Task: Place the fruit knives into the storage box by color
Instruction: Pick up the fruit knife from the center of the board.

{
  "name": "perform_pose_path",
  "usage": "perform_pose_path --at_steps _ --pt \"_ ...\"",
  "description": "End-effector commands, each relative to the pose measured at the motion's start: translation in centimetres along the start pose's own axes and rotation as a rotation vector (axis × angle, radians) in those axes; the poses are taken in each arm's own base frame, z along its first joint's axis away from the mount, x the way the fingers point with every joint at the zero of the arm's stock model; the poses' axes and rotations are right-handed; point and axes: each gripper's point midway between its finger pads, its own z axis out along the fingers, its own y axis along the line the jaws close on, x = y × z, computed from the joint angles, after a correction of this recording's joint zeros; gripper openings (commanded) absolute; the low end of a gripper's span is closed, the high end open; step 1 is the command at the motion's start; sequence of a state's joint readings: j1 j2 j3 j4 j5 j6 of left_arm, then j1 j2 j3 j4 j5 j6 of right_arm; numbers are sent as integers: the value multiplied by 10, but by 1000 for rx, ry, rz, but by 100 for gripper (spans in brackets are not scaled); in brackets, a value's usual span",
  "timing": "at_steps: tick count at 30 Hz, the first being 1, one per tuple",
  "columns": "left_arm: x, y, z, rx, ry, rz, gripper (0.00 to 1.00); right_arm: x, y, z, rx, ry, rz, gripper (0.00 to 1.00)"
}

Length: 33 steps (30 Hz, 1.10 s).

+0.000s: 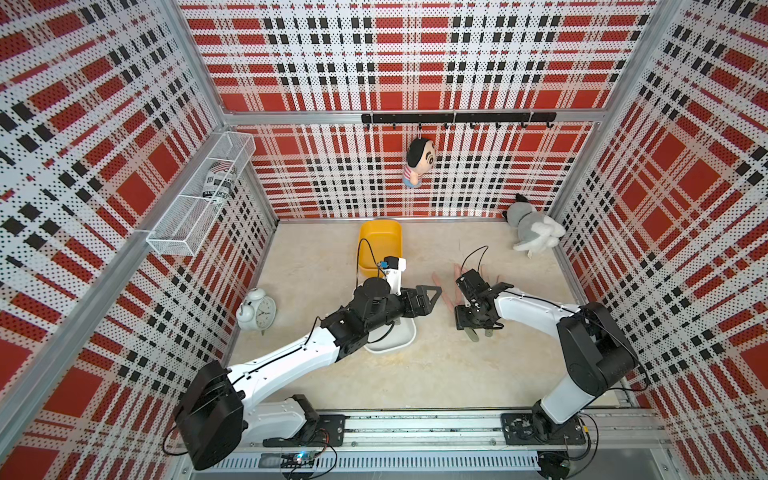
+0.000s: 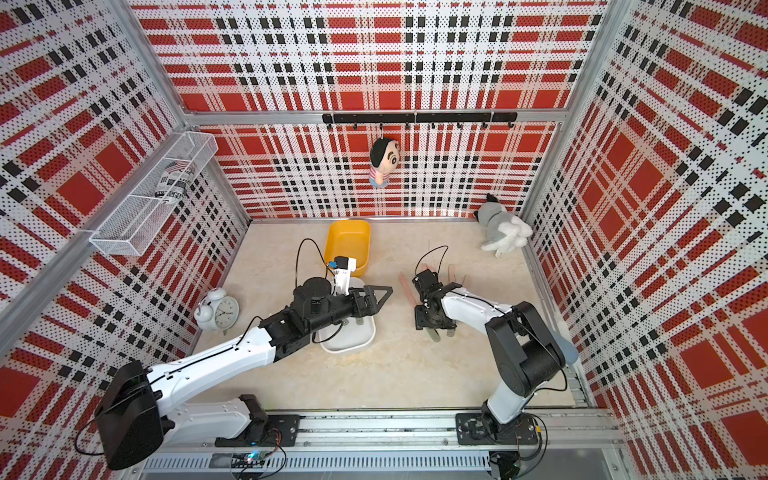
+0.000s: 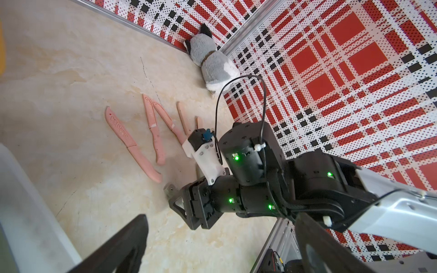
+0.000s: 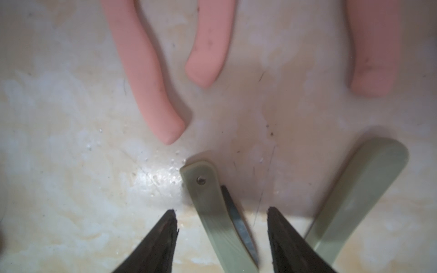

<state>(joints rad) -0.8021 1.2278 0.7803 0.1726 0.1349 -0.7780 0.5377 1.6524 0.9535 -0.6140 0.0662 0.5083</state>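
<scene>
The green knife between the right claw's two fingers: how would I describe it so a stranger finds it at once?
On the beige table, find the right gripper, open and close to the pink knives. The green knife lies between its fingers; the other green knife lies outside them. Only the first shows a small screw and a dark blade edge.

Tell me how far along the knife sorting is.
Early. A green knife end shows in the white box. The open right gripper straddles a second green knife on the table, a third green knife beside it. The pink knives lie on the table; the yellow box looks empty.
</scene>
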Motion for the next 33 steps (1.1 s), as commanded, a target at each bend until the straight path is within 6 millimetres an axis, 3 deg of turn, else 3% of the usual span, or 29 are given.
perform_pose_path --at_steps 1,14,27,33 --pt "-8 -5 -8 26 -32 6 98 15 -2 -1 40 25 1 64" --pt "-13 2 -17 19 -52 1 98 33 -11 -1 60 45 44 64" --pt "-17 7 -22 12 -65 -7 98 58 -7 5 67 94 16 51" --pt "-18 7 -23 11 -69 -6 98 62 -7 1 68 96 8 50"
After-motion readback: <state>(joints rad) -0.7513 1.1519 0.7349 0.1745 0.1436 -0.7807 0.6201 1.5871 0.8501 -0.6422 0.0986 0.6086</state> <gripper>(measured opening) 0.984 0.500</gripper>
